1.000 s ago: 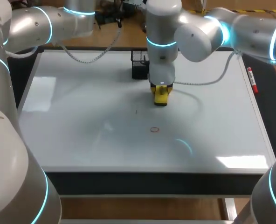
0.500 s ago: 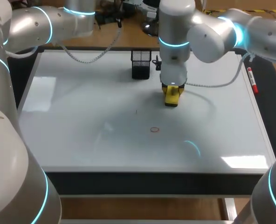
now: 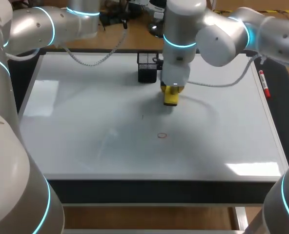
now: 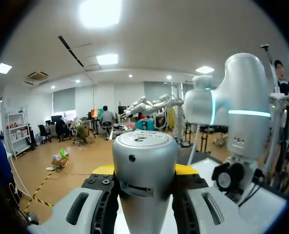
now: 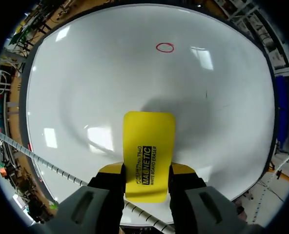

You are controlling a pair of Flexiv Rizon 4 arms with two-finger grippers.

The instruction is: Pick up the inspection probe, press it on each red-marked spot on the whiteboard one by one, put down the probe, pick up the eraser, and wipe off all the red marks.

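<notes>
One broad whiteboard (image 3: 86, 122) covers the tabletop. Its slick gloss may let a tilted wipe skim past and leave ink behind. The right arm hangs just beside a black mesh holder (image 3: 147, 68), and a wide sweep could knock it over. The right claw (image 5: 146, 171) pinches only the near end of the yellow eraser (image 5: 149, 146), so hard pressing might lever it loose. The small red ring (image 5: 164, 47) lies well ahead of the eraser and is easy to miss.

The board is flat, white and shiny, with soft glare patches. The holder is a boxy wire mesh. The eraser is a smooth plastic slab with rounded corners. The left claw (image 4: 145, 169), raised off the board, closes on a matte grey cylinder, likely the inspection probe (image 4: 144, 161). A slim red marker pen (image 3: 264, 84) rests at the board's right edge.
</notes>
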